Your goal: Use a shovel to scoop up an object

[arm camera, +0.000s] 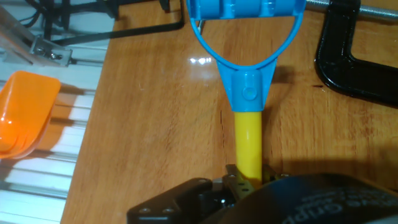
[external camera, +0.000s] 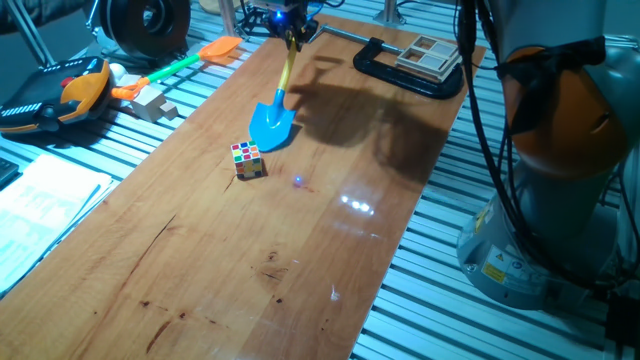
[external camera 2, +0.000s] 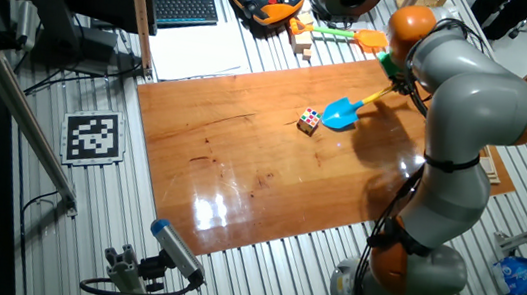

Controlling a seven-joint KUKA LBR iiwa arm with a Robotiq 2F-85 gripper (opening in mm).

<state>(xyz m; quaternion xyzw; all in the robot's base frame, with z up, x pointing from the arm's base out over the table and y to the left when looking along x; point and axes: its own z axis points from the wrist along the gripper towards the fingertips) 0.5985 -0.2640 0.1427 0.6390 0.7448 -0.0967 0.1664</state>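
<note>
The shovel (external camera: 273,118), pinched by its yellow shaft in the jaws of the gripper (arm camera: 249,177), rests its blue blade on the wooden table (external camera: 210,270) just beside the puzzle cube (external camera: 247,160). The cube sits on the wood, clear of the blade; judging by this, the scoop itself remains undone.

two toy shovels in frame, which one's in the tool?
The shovel with the blue blade and yellow shaft: the tool grips its shaft, blade down beside the puzzle cube. The orange-bladed, green-shafted shovel lies untouched at the table's far edge.
</note>
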